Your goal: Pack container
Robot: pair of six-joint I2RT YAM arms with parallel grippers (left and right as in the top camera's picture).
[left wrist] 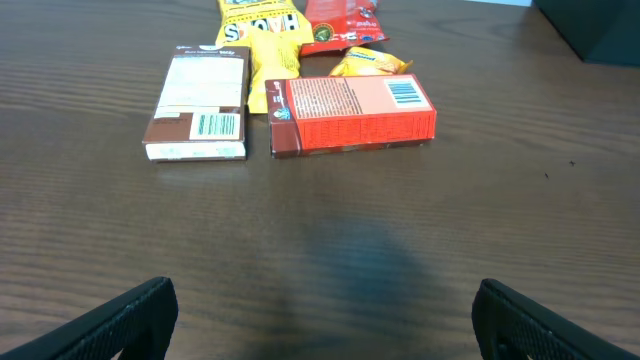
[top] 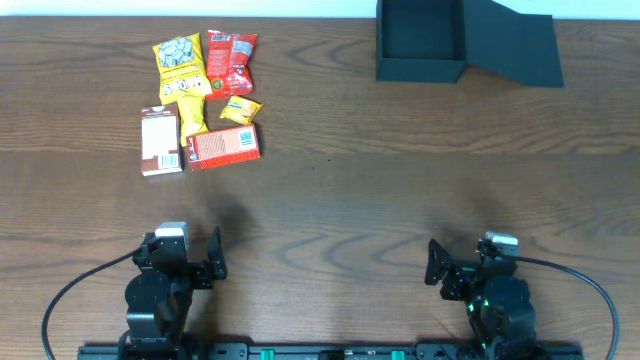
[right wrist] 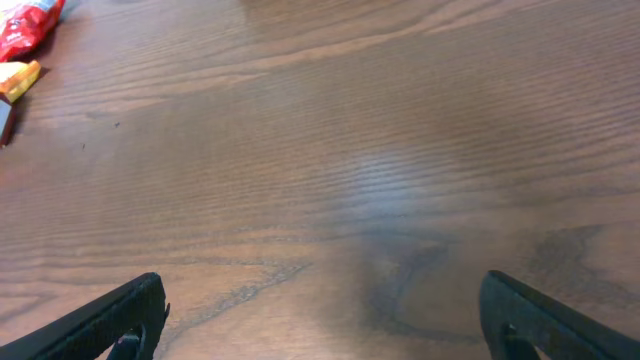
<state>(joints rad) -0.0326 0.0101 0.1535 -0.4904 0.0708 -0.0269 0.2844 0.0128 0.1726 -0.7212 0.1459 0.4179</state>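
Packing is starting; the container is sitting open.
It is standing well right of the snack pile. Left jaws and right jaws are gaping wide, empty; the left is over bare table, short of the red carton.

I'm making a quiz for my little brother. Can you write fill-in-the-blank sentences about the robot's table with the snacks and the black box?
1. The black box has its lid ___.
2. The yellow bag lies on the ___, not in the box.
3. The left claw and the right claw are wide open and hold ___.

Missing words: open; table; nothing.
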